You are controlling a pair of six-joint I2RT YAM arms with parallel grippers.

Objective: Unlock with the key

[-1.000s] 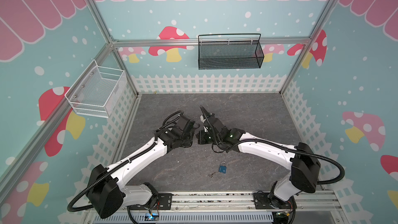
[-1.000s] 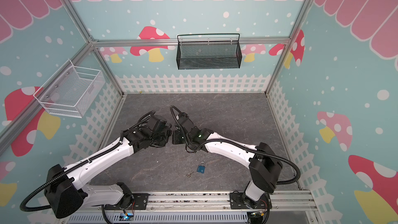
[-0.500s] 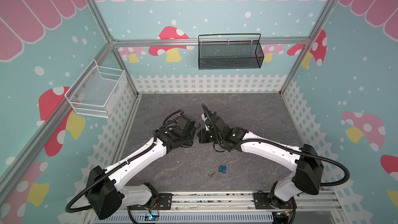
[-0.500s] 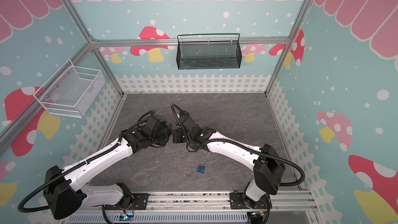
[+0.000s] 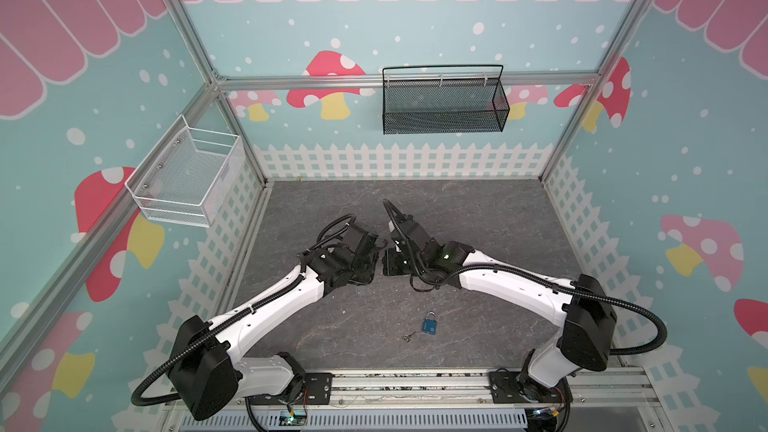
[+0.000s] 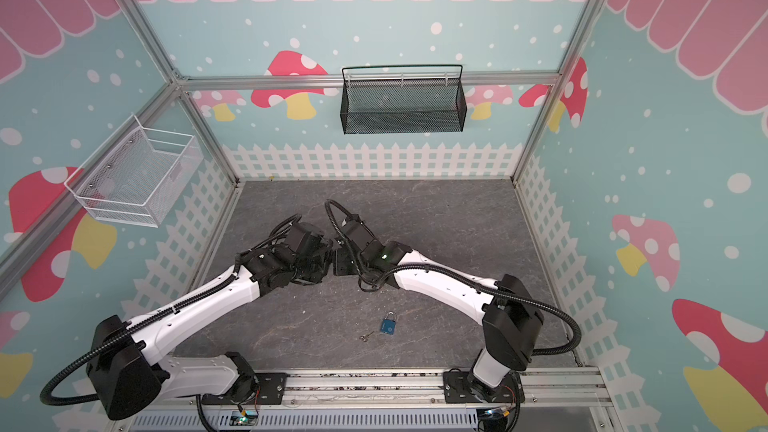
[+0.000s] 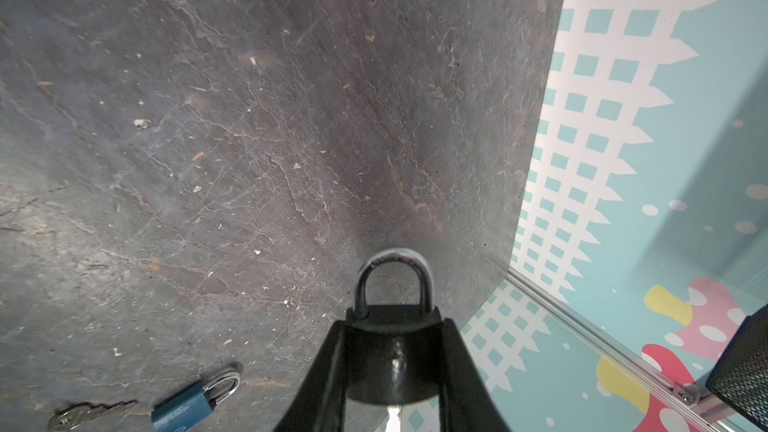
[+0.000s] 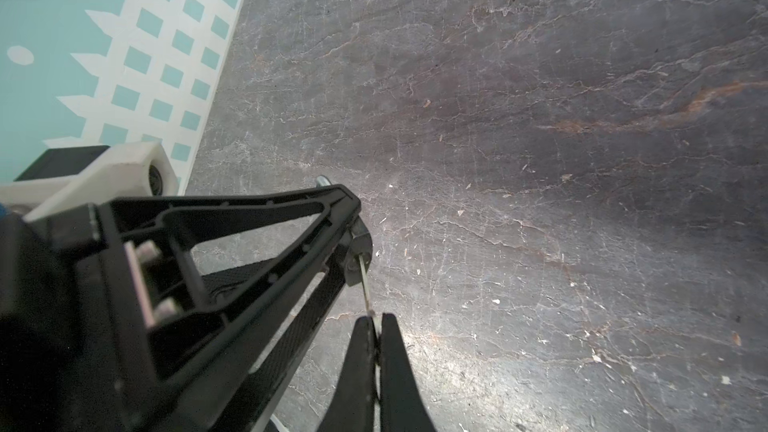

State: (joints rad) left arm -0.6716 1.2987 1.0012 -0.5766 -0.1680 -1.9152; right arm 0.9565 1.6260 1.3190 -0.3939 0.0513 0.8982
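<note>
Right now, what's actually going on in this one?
The left gripper holds a dark padlock by its body, in the air above the grey table. The right gripper is shut on a key, and the key's blade reaches the padlock's underside. How far in it sits cannot be told. The shackle looks closed, so the lock is not yet open. A blue padlock and a second key lie on the table near the front, with neither gripper near them.
</note>
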